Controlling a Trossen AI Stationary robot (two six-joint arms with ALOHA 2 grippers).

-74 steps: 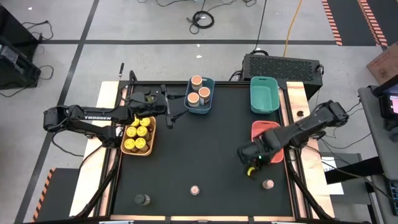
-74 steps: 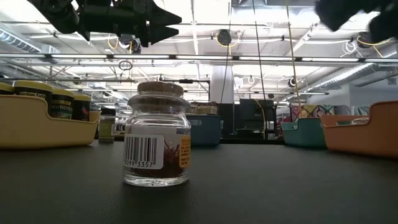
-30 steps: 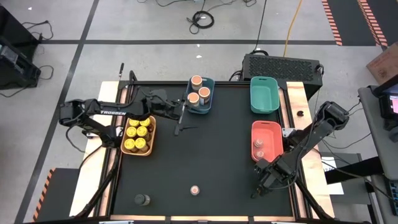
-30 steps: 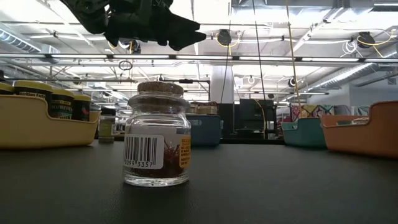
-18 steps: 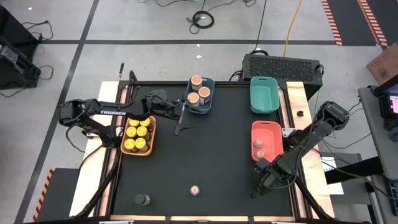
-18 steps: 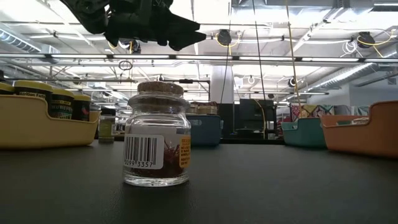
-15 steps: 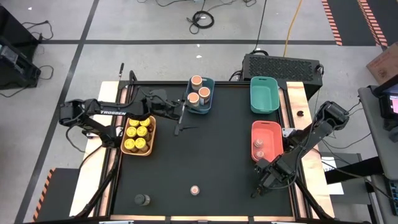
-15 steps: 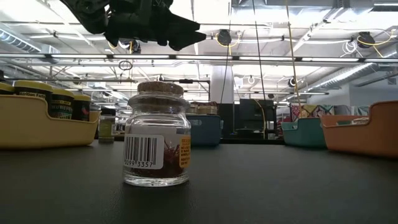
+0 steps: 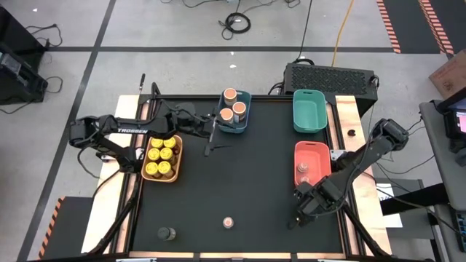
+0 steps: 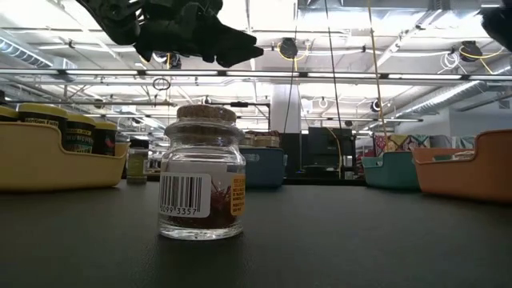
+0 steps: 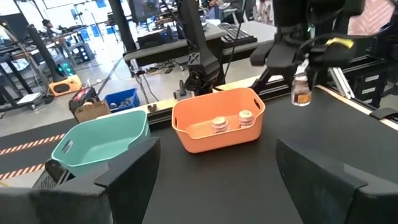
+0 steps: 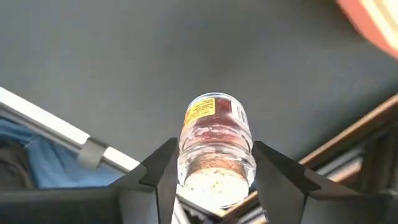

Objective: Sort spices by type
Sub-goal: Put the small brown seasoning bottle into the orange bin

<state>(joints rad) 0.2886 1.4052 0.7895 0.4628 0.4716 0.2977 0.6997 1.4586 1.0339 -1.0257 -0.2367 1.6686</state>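
My right gripper [image 9: 298,217] hangs over the table's near right part, shut on a small cork-topped glass jar [image 12: 214,149], which also shows in the left wrist view as the jar [image 11: 301,93]. My left gripper [image 9: 210,149] stands open in the air beside the blue bin [image 9: 234,110], holding nothing. Another cork-topped jar [image 9: 228,222] stands on its base near the front edge. A dark olive jar [image 9: 167,233] stands at the near left. Yellow-lidded jars fill the yellow bin [image 9: 177,156]. My right gripper pinches the jar's upper body just below the cork [image 12: 185,160] between its two fingers [image 12: 163,174]. The fingers come from above, pointing steeply down. The jar hangs upright below them, clear of the table.
The red bin [image 9: 313,151] at the right holds two small jars [image 9: 302,175]. A teal bin [image 9: 309,110] stands at the far right. Peach-topped jars sit in the blue bin. The table's dark middle [image 9: 247,182] is bare.
My right gripper has risen from the table near the front right corner and shifted a little toward the left edge, with the cork-topped jar lifted clear of the table.
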